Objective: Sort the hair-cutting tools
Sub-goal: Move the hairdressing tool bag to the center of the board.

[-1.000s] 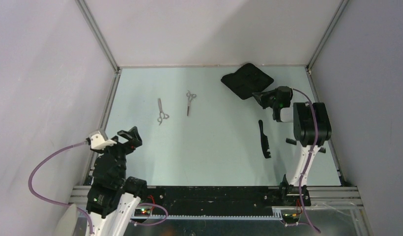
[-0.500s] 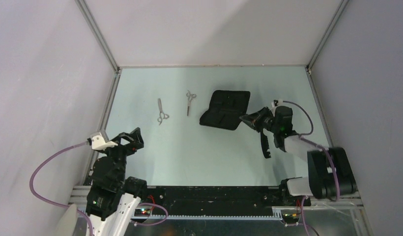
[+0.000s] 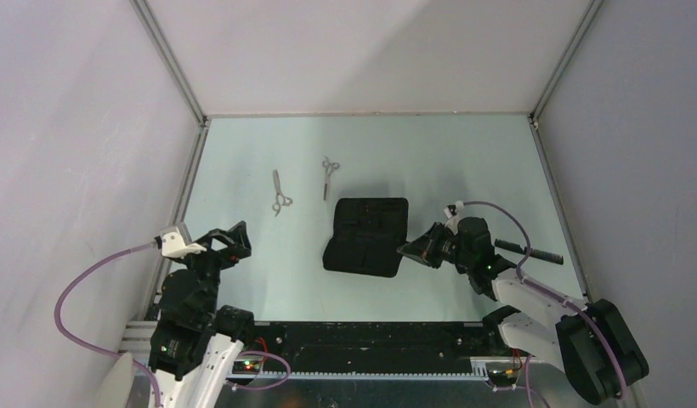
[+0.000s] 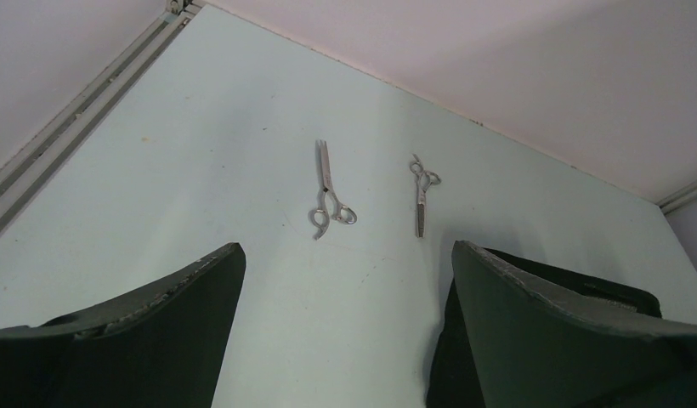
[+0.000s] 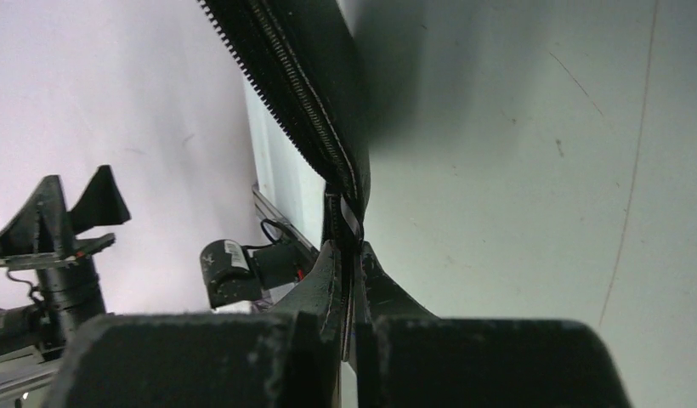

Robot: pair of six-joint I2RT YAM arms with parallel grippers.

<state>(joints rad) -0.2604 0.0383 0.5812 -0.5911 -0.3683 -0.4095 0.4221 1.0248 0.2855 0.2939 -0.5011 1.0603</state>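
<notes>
Two silver scissors lie at the left back of the table, one (image 3: 281, 194) left of the other (image 3: 329, 177); both show in the left wrist view (image 4: 328, 197) (image 4: 422, 197). The black comb-like tool (image 3: 529, 250) lies crosswise at the right. My right gripper (image 3: 410, 251) is shut on the right edge of the flat black pouch (image 3: 367, 235), which lies mid-table; the wrist view shows its zipper edge (image 5: 303, 81) pinched between my fingers (image 5: 349, 255). My left gripper (image 3: 230, 242) (image 4: 348, 246) is open and empty, at the near left, apart from the scissors.
Metal frame rails (image 3: 188, 174) border the table on the left and right, with walls behind. The pouch's corner (image 4: 621, 293) shows behind my left gripper's right finger. The left arm's base (image 5: 69, 246) shows in the right wrist view.
My right gripper has dragged the pouch from the back right down to mid-table and toward the left. The crosswise black tool at the right has not moved. The left arm barely moved.
</notes>
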